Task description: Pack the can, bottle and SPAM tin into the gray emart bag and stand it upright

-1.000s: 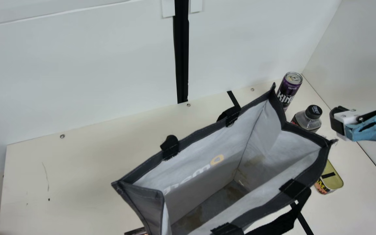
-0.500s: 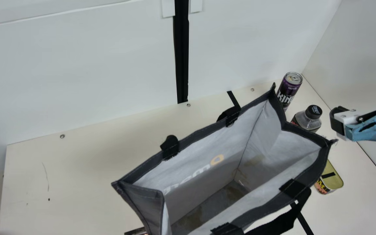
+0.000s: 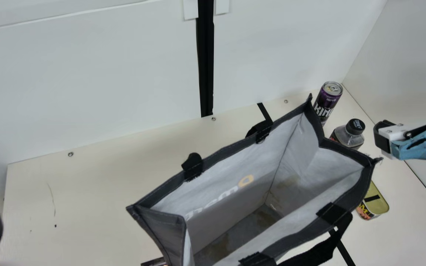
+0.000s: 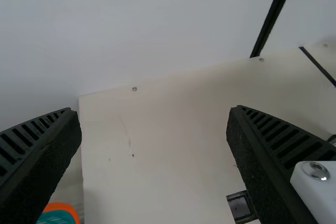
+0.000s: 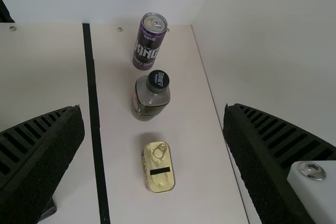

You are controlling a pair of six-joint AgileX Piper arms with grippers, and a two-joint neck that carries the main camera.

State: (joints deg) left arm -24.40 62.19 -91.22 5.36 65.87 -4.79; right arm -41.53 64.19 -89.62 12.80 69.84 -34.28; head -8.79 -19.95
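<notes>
Nearest in the main view, the SPAM tin [image 3: 377, 207] lies on the bench [image 3: 401, 236] at about six o'clock from the right jaws, spread and empty; its long axis runs eleven to five. The right arm [image 3: 425, 142] seems best placed; the left jaws, also spread, are well apart. Farther: bottle [image 3: 346, 137], nine o'clock; can [image 3: 328, 96], ten.
</notes>
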